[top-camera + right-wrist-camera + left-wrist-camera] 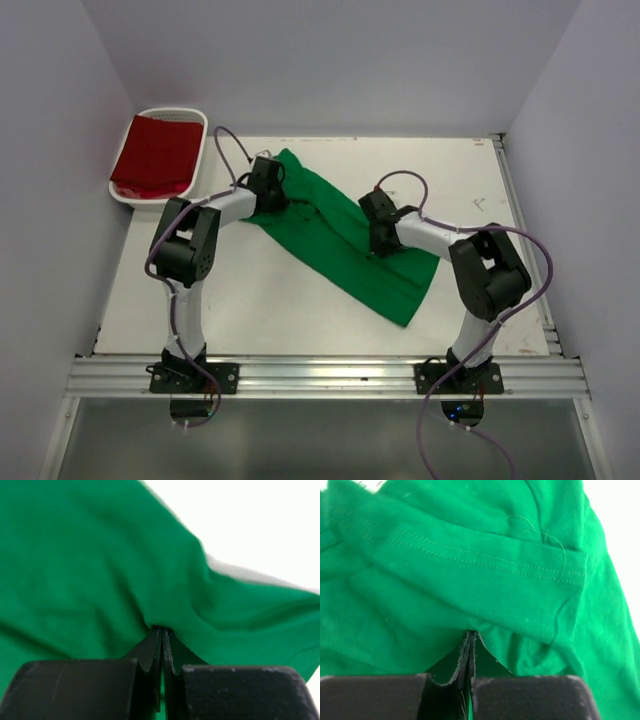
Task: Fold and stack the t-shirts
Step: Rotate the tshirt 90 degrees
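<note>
White desk carries the green t-shirt, lying as a band between both end effectors. Your left end effector is pressed together on a fold just below a stitched hem — your right end effector pinches plain cloth likewise. Beyond the left one, the dark red t-shirt lies in a white basket.
</note>
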Available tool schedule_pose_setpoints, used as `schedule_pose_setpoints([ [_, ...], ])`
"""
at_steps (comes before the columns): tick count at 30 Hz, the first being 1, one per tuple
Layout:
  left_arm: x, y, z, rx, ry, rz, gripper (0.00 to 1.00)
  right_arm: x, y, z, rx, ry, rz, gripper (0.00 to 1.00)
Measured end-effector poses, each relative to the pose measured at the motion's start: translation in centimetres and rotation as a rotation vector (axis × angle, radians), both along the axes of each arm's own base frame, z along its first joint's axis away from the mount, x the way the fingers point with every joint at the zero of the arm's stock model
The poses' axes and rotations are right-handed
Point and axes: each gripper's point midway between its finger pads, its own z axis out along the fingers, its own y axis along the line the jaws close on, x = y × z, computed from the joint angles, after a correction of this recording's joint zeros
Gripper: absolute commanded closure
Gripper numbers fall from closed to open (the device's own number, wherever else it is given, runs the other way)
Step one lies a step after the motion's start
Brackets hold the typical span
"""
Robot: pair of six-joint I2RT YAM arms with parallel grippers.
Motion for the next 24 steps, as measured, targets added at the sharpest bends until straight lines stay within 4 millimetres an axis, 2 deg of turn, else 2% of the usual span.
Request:
schedule_pose_setpoints([
  [6,3.1,-1.8,0.1,-0.015,-0.028,-0.064,1.00,-3.8,5.5,-0.1,0.109,0.081,0.149,1.00],
  [10,5.1,-3.3,0.2,-0.034,-0.041,-0.126,1.00,-6.3,8.2,-0.1,0.170,0.121,0.210,1.00],
  [17,7.6,-5.6,0.4,-0.074,-0.057,-0.219,1.00,-10.2,11.4,-0.2,0.219,0.176,0.267,1.00],
  [24,7.8,-7.2,0.4,-0.121,-0.054,-0.297,1.00,-13.0,13.4,-0.2,0.225,0.202,0.286,1.00],
])
